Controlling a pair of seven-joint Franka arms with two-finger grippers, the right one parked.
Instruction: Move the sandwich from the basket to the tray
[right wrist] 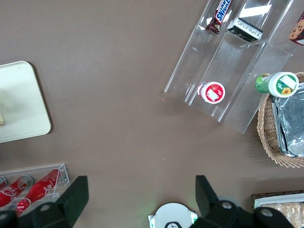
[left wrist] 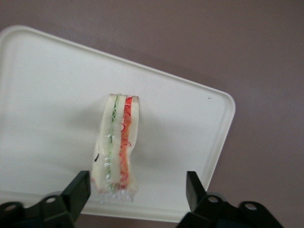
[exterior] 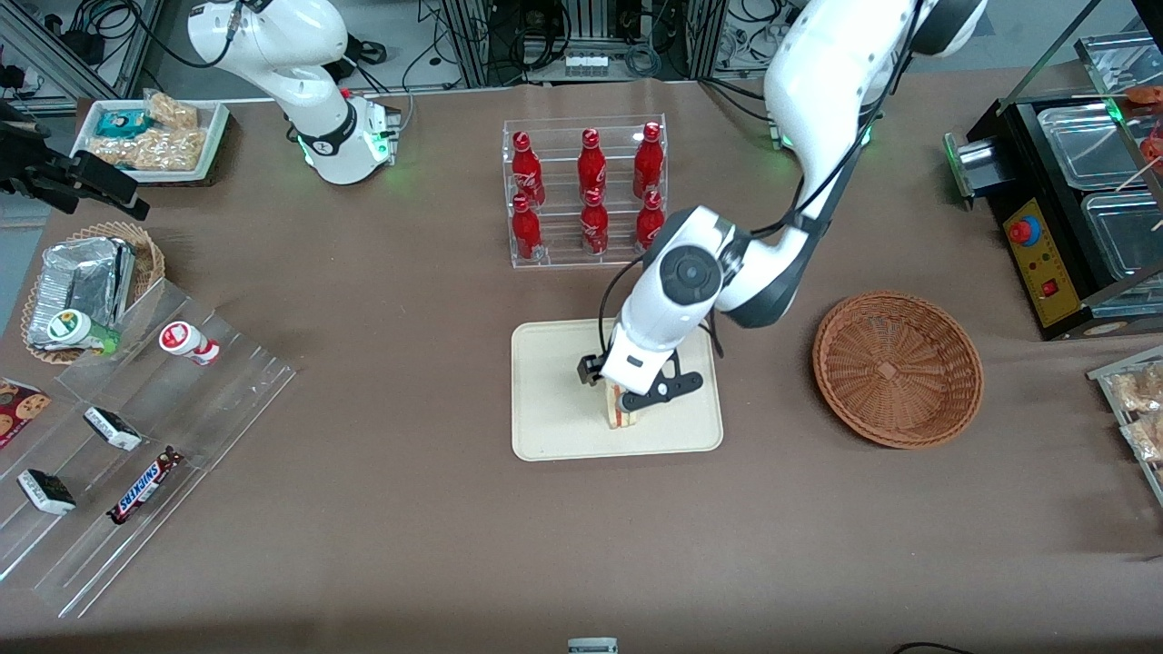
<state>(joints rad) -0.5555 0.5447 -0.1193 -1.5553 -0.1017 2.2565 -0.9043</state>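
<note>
The sandwich [exterior: 621, 416] stands on edge on the cream tray [exterior: 554, 427], near the middle of the tray. Its red-orange and green filling lines show in the left wrist view [left wrist: 116, 147]. My left gripper [exterior: 636, 400] is moving away well above the sandwich with its fingers open. In the left wrist view the gripper [left wrist: 137, 190] has its fingers wide apart on either side of the sandwich's end. Neither finger [left wrist: 78, 190] is close to the wrap, and neither presses it. The reddish-brown wicker basket [exterior: 898, 368] sits empty beside the tray, toward the working arm's end.
A clear rack of red bottles [exterior: 586, 191] stands farther from the front camera than the tray. Acrylic steps with snacks [exterior: 136, 436] and a small wicker basket of foil packets [exterior: 86, 286] lie toward the parked arm's end. A black appliance [exterior: 1063, 227] stands past the basket.
</note>
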